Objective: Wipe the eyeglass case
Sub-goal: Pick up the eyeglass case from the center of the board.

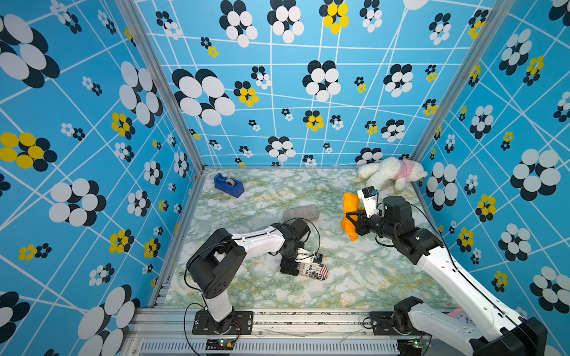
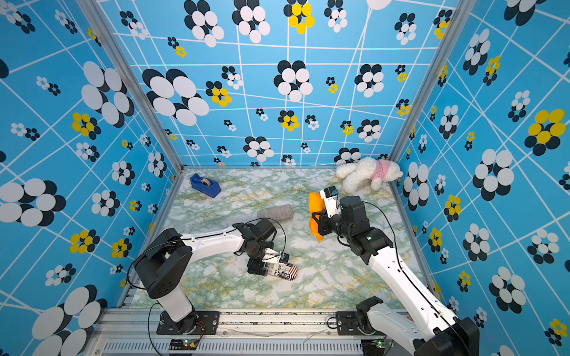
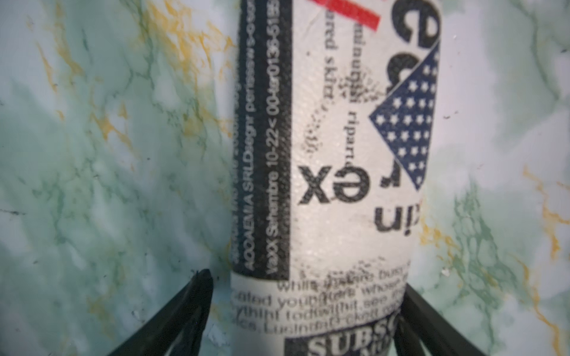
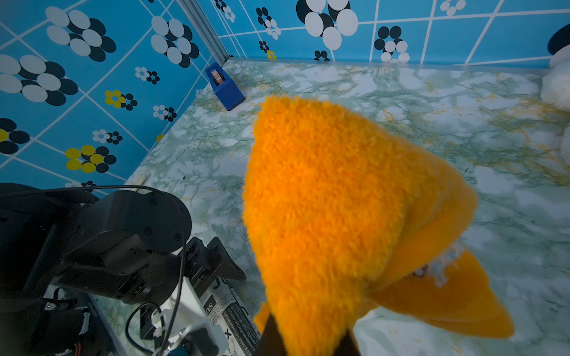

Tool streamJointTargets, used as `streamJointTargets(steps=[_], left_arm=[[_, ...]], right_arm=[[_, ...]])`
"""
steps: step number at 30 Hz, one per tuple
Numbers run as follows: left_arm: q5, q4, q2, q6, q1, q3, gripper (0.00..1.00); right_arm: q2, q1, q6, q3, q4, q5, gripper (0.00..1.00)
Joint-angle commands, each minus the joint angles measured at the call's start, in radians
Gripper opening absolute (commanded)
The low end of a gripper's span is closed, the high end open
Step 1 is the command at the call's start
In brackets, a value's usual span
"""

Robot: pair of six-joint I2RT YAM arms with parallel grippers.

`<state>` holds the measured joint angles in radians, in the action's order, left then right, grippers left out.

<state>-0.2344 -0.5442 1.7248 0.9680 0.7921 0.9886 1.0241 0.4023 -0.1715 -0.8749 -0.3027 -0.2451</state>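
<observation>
Now: eyeglass case between parted jaws, cloth pinched

We see the eyeglass case (image 1: 314, 272) lying flat on the glossy green-and-white marbled table (image 1: 354, 277), just toward 6 o'clock from its centre. It is a rounded tube with a pebbly white skin printed like newsprint, plus a stars-and-stripes patch. Only the left wrist view gives us that grain. It also shows the left gripper (image 3: 305, 280) straddling one end with jaws parted, one black finger (image 3: 191, 305) standing just off the case. The right gripper (image 1: 350, 220), toward 2 o'clock, is clamped on a fluffy orange cloth (image 1: 350, 202). Its wrist view shows deep pile on one face and smoother fabric on the other. Both top views show a grey rounded oblong (image 1: 300, 212) just toward 12 from centre, a blue tape dispenser (image 1: 229, 185) at 11 and a woolly white plush toy (image 1: 391, 174) at 1.
</observation>
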Motion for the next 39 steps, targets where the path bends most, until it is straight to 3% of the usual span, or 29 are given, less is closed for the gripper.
streamJointTargets(steps=[1,8,12,20,26,34,39], left_arm=[[0.015,0.044,-0.032,-0.04,0.006,-0.022,0.86],[0.013,0.071,-0.061,-0.07,0.012,-0.056,0.82],[0.009,0.064,-0.074,-0.085,0.012,-0.068,0.69],[0.008,0.051,-0.127,-0.138,0.027,-0.072,0.66],[0.013,-0.01,-0.14,-0.221,0.039,-0.036,0.56],[0.018,0.001,-0.128,-0.343,0.061,-0.028,0.38],[0.041,0.042,-0.136,-0.425,0.075,-0.025,0.32]], right_arm=[[-0.001,-0.005,0.003,0.003,0.026,-0.015,0.0],[-0.001,-0.005,-0.021,-0.01,0.01,-0.019,0.0],[0.005,-0.005,-0.033,-0.027,-0.02,-0.026,0.0],[0.012,-0.006,-0.027,-0.096,-0.112,-0.028,0.0],[0.017,-0.005,-0.05,-0.099,-0.171,-0.041,0.0],[0.019,-0.005,-0.185,0.009,-0.19,-0.13,0.0],[0.04,0.016,-0.27,0.085,-0.182,-0.197,0.0]])
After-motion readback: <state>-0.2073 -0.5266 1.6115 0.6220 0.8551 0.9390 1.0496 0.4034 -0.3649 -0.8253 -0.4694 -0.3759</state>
